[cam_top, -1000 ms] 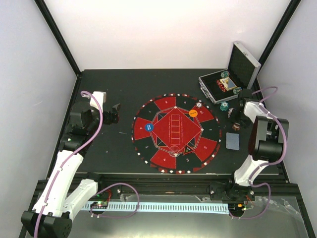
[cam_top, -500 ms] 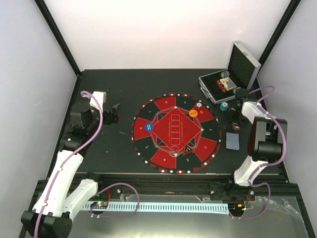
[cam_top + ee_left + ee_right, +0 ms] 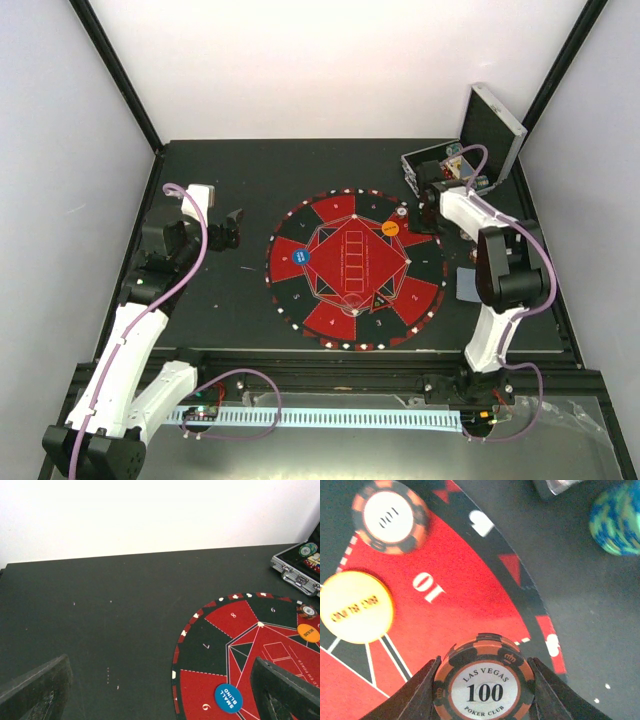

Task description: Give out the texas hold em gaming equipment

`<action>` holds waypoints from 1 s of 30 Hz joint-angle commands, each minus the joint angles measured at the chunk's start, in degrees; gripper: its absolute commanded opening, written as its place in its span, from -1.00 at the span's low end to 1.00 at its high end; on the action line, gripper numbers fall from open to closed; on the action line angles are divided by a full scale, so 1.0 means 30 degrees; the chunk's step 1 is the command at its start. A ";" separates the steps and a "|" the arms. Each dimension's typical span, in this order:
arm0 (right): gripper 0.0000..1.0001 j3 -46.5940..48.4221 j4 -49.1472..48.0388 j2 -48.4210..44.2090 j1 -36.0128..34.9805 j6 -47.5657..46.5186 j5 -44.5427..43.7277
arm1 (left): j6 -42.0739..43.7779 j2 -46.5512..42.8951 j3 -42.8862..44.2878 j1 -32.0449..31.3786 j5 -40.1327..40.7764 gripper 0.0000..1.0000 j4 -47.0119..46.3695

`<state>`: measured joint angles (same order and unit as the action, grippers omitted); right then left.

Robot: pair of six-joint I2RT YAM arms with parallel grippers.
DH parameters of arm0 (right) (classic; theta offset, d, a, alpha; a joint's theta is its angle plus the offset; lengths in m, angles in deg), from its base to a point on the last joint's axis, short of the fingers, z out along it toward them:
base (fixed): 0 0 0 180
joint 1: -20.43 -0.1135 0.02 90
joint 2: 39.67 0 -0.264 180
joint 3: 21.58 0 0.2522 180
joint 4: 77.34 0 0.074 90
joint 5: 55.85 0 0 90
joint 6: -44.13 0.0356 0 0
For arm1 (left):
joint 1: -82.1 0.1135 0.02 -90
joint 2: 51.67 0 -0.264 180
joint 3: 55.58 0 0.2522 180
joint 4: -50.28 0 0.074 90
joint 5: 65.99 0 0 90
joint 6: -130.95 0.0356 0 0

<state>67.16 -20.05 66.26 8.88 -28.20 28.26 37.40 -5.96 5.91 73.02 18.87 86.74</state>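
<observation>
Right gripper (image 3: 483, 692): partly closed, fingers clamped on both sides of a 100 poker chip (image 3: 483, 675), over the round mat's (image 3: 470, 575) outer edge by sector 10.
Second 100 chip (image 3: 390, 516): flat on the mat's rim.
Orange marker disc (image 3: 355, 607): on the mat, beside the 10.
Teal chip (image 3: 617, 520): just off the mat's edge.
Blue marker disc (image 3: 228, 698): on the mat's left half.
Left gripper (image 3: 160, 695): spread wide, holding nothing, left of the mat.
</observation>
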 commanded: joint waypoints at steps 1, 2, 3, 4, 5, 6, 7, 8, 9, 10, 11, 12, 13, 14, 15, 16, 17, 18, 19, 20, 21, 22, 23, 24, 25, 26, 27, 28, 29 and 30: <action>-0.23 0.1549 0.0564 0.0916 -0.1118 0.0006 -0.0059 | 0.0082 -0.0209 0.0058 -0.0104 0.0161 0.98 0.0058; -0.23 0.1707 0.0650 0.1002 -0.1531 0.0050 0.0081 | 0.0098 -0.0209 0.0055 -0.0081 0.0170 0.98 0.0052; -0.23 0.1734 0.0752 0.1042 -0.1957 0.0045 0.0161 | 0.0100 -0.0183 0.0064 -0.0079 0.0164 0.98 0.0051; -0.23 0.1639 0.0842 0.1003 -0.2416 0.0052 0.0160 | 0.0100 -0.0202 0.0070 -0.0078 0.0167 0.98 0.0051; -0.23 0.1443 0.0908 0.0928 -0.2862 0.0118 0.0064 | 0.0100 -0.0208 0.0083 -0.0086 0.0164 0.98 0.0051; -0.23 0.1133 0.0913 0.0754 -0.3287 0.0240 -0.0017 | 0.0096 -0.0223 0.0069 -0.0081 0.0159 0.98 0.0073; -0.23 0.0681 0.0880 0.0538 -0.3721 0.0343 -0.0027 | 0.0063 -0.0251 0.0078 -0.0079 0.0150 0.98 0.0057; -0.23 0.0211 0.0832 0.0128 -0.4087 0.0539 -0.0007 | 0.0073 -0.0240 0.0061 -0.0082 0.0147 0.98 0.0056; -0.23 -0.0354 0.0801 -0.0203 -0.4492 0.0758 0.0036 | 0.0097 -0.0242 0.0074 -0.0090 0.0161 0.98 0.0052; -0.23 -0.0944 0.0745 -0.0585 -0.4930 0.0968 0.0115 | 0.0085 -0.0238 0.0060 -0.0080 0.0163 0.98 0.0051; -0.23 -0.1534 0.0687 -0.0947 -0.5340 0.1251 0.0180 | 0.0091 -0.0238 0.0059 -0.0078 0.0145 0.98 0.0051; -0.23 -0.2157 0.0669 -0.1340 -0.5798 0.1528 0.0239 | 0.0077 -0.0223 0.0084 -0.0082 0.0142 0.98 0.0066; -0.23 -0.2744 0.0641 -0.1683 -0.6284 0.1852 0.0283 | 0.0071 -0.0221 0.0087 -0.0079 0.0149 0.98 0.0075; -0.23 -0.3294 0.0612 -0.2081 -0.6747 0.2226 0.0325 | 0.0078 -0.0225 0.0084 -0.0082 0.0136 0.98 0.0061; -0.23 -0.3791 0.0608 -0.2445 -0.7259 0.2576 0.0378 | 0.0072 -0.0236 0.0080 -0.0101 0.0123 0.98 0.0060; -0.23 -0.4260 0.0645 -0.2784 -0.7969 0.2943 0.0436 | 0.0071 -0.0238 0.0076 -0.0085 0.0107 0.98 0.0056; -0.23 -0.4706 0.0704 -0.3185 -0.8482 0.3292 0.0443 | 0.0071 -0.0238 0.0068 -0.0094 0.0097 0.98 0.0066; -0.23 -0.5055 0.0777 -0.3528 -0.8981 0.3688 0.0415 | 0.0071 -0.0264 0.0056 -0.0088 0.0078 0.98 0.0057; -0.23 -0.5373 0.0867 -0.3912 -0.9384 0.4081 0.0393 | 0.0056 -0.0267 0.0058 -0.0094 0.0083 0.98 0.0059; -0.23 -0.5677 0.0944 -0.4253 -0.9779 0.4401 0.0441 | 0.0042 -0.0271 0.0059 -0.0080 0.0069 0.98 0.0052; -0.23 -0.5913 0.0998 -0.4581 -1.0096 0.4727 0.0539 | 0.0041 -0.0297 0.0059 -0.0079 0.0060 0.98 0.0055; -0.23 -0.6129 0.1037 -0.4885 -1.0447 0.5017 0.0617 | 0.0038 -0.0297 0.0084 -0.0078 0.0048 0.98 0.0052; -0.23 -0.6313 0.1108 -0.5081 -1.0835 0.5324 0.0627 | 0.0041 -0.0297 0.0073 -0.0078 0.0050 0.98 0.0060; -0.23 -0.6461 0.1209 -0.5281 -1.1205 0.5622 0.0577 | 0.0041 -0.0318 0.0064 -0.0078 0.0050 0.98 0.0052; -0.23 -0.6560 0.1295 -0.5442 -1.1640 0.5960 0.0512 | 0.0041 -0.0325 0.0045 -0.0078 0.0046 0.98 0.0055; -0.23 -0.6653 0.1331 -0.5542 -1.2082 0.6237 0.0493 | 0.0041 -0.0326 0.0042 -0.0082 0.0039 0.98 0.0073; -0.23 -0.6719 0.1339 -0.5606 -1.2489 0.6502 0.0575 | 0.0027 -0.0326 0.0042 -0.0082 -0.0003 0.98 0.0054; -0.23 -0.6822 0.1250 -0.5607 -1.2906 0.6718 0.0750 | 0.0014 -0.0326 0.0046 -0.0086 -0.0012 0.98 0.0055; -0.23 -0.6876 0.1179 -0.5596 -1.3306 0.6954 0.0915 | 0.0009 -0.0318 0.0039 -0.0083 -0.0024 0.98 0.0048; -0.23 -0.6890 0.1097 -0.5540 -1.3730 0.7170 0.1045 | 0.0012 -0.0299 0.0045 -0.0101 -0.0029 0.98 0.0062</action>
<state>47.18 -16.68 50.50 -28.21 -11.68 30.22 37.40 -5.98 5.91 73.02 18.87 86.74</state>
